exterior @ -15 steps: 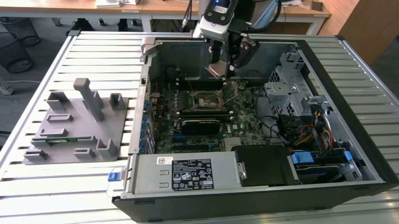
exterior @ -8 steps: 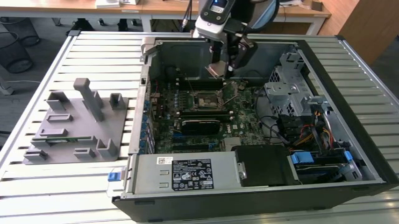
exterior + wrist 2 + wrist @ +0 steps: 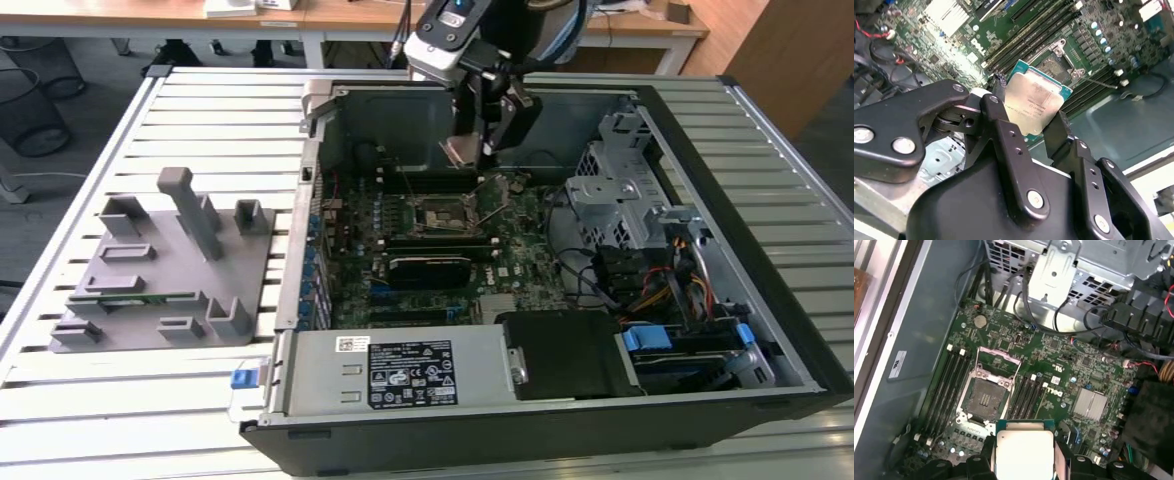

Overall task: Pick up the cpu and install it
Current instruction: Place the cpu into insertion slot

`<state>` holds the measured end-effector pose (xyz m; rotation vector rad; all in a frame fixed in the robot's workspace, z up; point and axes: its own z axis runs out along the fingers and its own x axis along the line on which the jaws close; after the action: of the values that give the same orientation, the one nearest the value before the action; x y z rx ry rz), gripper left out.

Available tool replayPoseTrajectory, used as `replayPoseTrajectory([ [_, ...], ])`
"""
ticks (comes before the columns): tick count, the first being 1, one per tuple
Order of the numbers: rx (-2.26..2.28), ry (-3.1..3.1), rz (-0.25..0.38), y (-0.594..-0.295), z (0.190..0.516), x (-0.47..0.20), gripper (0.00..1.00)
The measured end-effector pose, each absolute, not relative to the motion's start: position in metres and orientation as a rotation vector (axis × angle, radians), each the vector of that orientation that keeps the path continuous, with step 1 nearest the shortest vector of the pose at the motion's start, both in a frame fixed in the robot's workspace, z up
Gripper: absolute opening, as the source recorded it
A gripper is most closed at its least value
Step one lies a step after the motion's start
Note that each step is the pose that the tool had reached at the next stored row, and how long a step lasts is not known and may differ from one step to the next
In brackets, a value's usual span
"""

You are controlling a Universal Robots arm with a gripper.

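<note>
Nearest in the exterior view is the black near wall of the computer case (image 3: pixel 534 435), which lies open on the slatted counter (image 3: pixel 120 400), a grey power supply (image 3: pixel 387 370) just behind the wall. At the far side the end effector (image 3: pixel 465 152) hangs over the motherboard (image 3: pixel 400 250), clamped on the cpu (image 3: pixel 461 150), tilted and hard to make out there.

In the second wrist view two black fingers (image 3: pixel 1004 135) pinch opposite edges of the cpu (image 3: pixel 1034 100), hiding its lower part.

In the first wrist view the cpu (image 3: pixel 1024 455) is cut off by the frame edge; the socket (image 3: pixel 985 400), frame lifted, lies on the board, apart from it.
</note>
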<state>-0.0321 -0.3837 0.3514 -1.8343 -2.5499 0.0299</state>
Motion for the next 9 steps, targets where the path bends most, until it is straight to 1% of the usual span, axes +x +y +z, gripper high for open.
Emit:
replayPoseTrajectory([
  [9,-1.959,-2.472,0.015,-0.3827,0.3473,-0.0322,0.54],
])
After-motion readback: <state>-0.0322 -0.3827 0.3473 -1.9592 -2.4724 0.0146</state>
